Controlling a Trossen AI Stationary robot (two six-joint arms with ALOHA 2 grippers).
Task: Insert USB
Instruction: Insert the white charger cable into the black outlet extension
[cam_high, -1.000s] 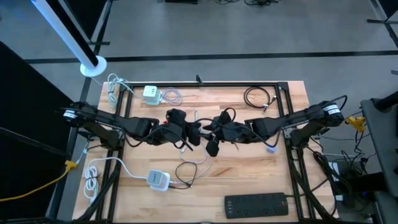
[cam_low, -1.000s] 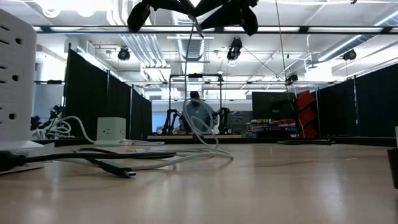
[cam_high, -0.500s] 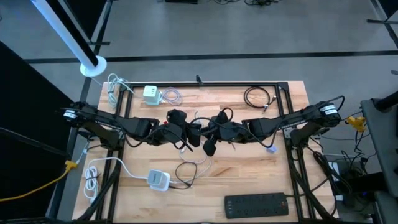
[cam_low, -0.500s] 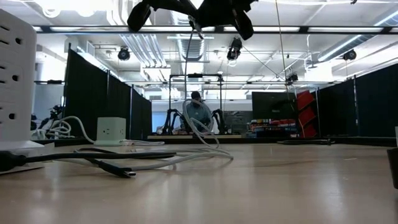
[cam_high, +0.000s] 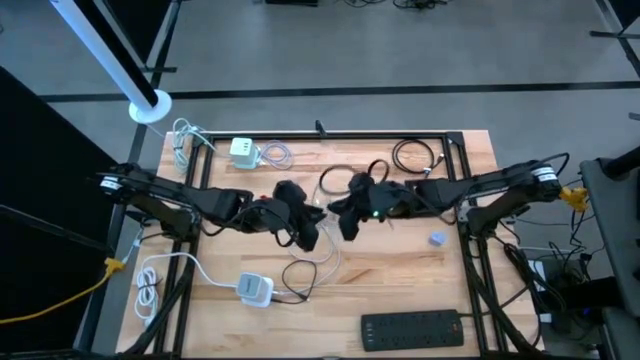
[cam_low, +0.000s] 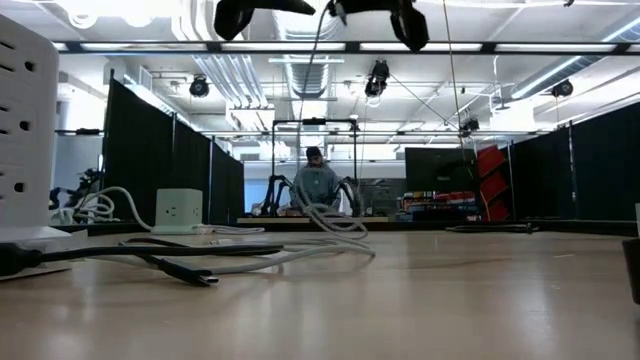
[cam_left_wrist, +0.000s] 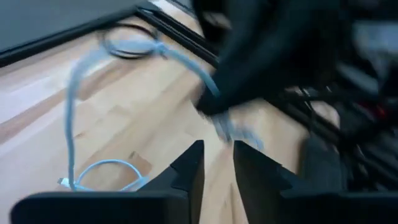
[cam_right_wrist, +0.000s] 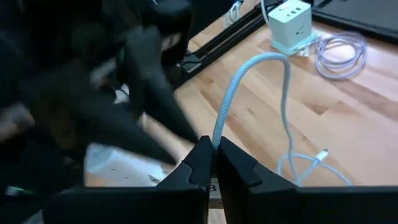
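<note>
Pale blue braided cable (cam_right_wrist: 231, 107) sits clenched between my right gripper (cam_right_wrist: 212, 151) fingers, lifted above the middle of the wooden table (cam_high: 400, 290), with its free plug end (cam_right_wrist: 321, 154) lying on the boards below. My left gripper (cam_left_wrist: 216, 163) hovers just beside the right one over that same middle patch, fingers slightly apart and grasping nothing. The white charger cube (cam_high: 243, 151) stands near the table's far edge, well apart from both grippers. I judge the insertion not yet begun: no plug meets any port, so aligning and pushing remain.
</note>
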